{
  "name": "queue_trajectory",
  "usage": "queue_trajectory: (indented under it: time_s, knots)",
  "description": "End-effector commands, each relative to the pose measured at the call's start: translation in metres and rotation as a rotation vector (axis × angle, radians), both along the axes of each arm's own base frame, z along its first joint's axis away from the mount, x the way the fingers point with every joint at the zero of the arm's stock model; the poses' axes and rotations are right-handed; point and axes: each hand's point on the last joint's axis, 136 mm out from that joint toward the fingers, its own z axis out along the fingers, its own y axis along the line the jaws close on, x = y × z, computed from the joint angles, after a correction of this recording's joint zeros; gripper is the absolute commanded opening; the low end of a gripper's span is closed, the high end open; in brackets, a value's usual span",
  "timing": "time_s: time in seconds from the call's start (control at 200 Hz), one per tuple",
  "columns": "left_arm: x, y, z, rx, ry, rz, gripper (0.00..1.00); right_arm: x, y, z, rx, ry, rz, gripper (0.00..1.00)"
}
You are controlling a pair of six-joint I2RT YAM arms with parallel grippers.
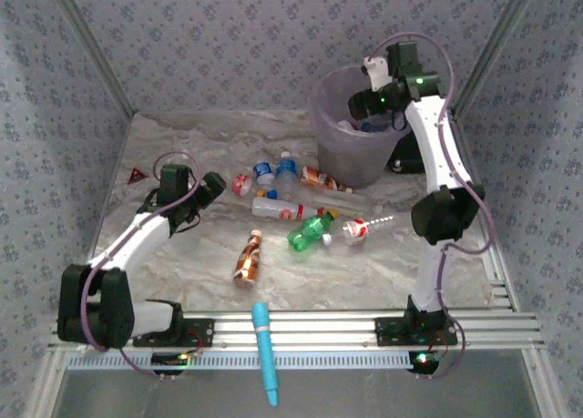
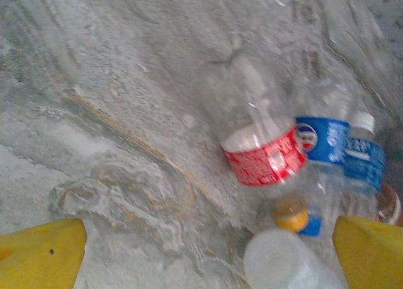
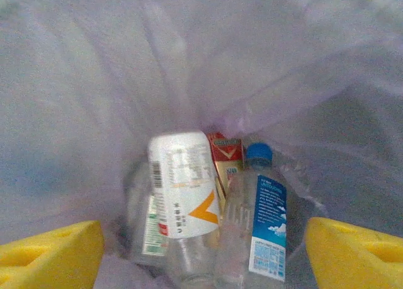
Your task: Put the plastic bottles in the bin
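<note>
while the right gripper [image 3: 204,251] hangs wide open and empty over the bin [image 1: 351,158], a few plastic bottles [image 3: 182,188] lie straight below its fingers, at the bottom. the left gripper [image 2: 208,251], fully open too and holding nothing, hovers low with loose bottles [image 2: 264,157] just ahead and to its right on the marbled grey table [image 1: 364,263]. patterned wallpaper [image 1: 228,45] lines the walls.

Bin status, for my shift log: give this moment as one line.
right gripper: open over bin | left gripper: open, empty | bin: bottles inside | table: loose bottles
</note>
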Motion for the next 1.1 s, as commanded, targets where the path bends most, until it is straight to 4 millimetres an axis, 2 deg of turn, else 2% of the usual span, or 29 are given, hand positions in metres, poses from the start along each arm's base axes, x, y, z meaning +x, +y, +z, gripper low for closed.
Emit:
queue_trajectory:
  time_s: [0.0, 0.075, 0.15, 0.355, 0.55, 0.61, 0.755, 1.099]
  knots:
    - [0.032, 0.003, 0.014, -0.089, -0.038, 0.063, 1.0, -0.037, 0.004, 0.078, 0.122, -0.14, 0.029, 0.86]
    - [0.05, 0.01, 0.009, -0.108, -0.022, 0.104, 1.0, -0.053, 0.008, 0.095, 0.176, -0.172, 0.034, 0.86]
    - [0.068, 0.02, 0.007, -0.114, -0.019, 0.153, 1.0, -0.07, 0.009, 0.102, 0.214, -0.184, 0.026, 0.86]
    - [0.12, 0.052, -0.008, -0.19, -0.026, 0.326, 0.99, -0.104, 0.003, 0.099, 0.247, -0.182, -0.015, 0.86]
    - [0.159, 0.067, -0.034, -0.271, 0.009, 0.435, 0.99, -0.119, -0.005, 0.095, 0.213, -0.168, -0.036, 0.86]
    - [0.166, 0.073, -0.043, -0.327, 0.01, 0.479, 0.98, -0.121, -0.007, 0.093, 0.204, -0.168, -0.041, 0.86]
    - [0.182, 0.078, -0.049, -0.379, -0.009, 0.522, 0.98, -0.126, -0.011, 0.087, 0.18, -0.152, -0.051, 0.86]
    - [0.191, 0.08, -0.088, -0.466, 0.073, 0.625, 0.87, -0.133, -0.018, 0.092, 0.164, -0.176, -0.066, 0.85]
